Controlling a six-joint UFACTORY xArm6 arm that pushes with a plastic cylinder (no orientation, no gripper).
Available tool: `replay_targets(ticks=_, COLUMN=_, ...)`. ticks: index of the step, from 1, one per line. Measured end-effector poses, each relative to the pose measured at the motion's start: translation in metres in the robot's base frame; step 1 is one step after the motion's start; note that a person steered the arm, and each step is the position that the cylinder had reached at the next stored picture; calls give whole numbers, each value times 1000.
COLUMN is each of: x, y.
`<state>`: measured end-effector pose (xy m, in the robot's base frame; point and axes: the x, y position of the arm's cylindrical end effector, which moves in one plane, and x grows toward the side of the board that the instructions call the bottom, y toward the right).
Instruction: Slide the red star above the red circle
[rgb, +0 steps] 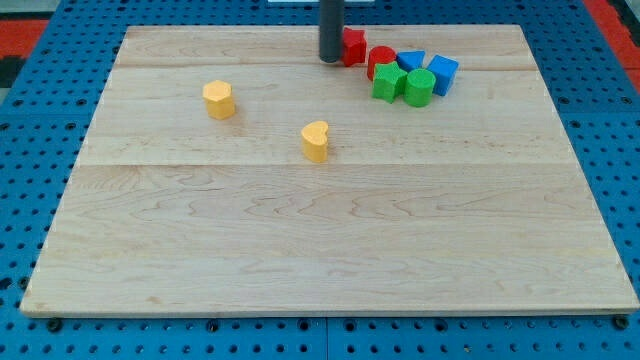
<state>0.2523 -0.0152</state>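
The red star (354, 46) lies near the view's top, just right of my tip (330, 59), which touches or nearly touches its left side. The red circle (380, 59) sits right beside the star, to its lower right. The rod comes down from the view's top edge and hides part of the star's left side.
A green star (388, 83), a green block (419, 88), a blue block (410, 62) and a blue cube (443, 74) crowd together right of the red circle. A yellow hexagon (219, 99) and a yellow heart (316, 140) lie further down-left on the wooden board (330, 250).
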Motion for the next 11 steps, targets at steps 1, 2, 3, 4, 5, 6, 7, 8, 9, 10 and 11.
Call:
replay_targets(ticks=1, x=-40, y=29)
replay_targets(ticks=2, x=-57, y=48)
replay_targets(ticks=3, x=-59, y=75)
replay_targets(ticks=4, x=-55, y=35)
replay_targets(ticks=5, x=-39, y=7)
replay_targets(ticks=6, x=-22, y=2)
replay_targets(ticks=7, x=-19, y=40)
replay_targets(ticks=8, x=-39, y=67)
replay_targets(ticks=9, x=-56, y=84)
replay_targets(ticks=10, x=-57, y=133)
replay_targets(ticks=11, x=-43, y=133)
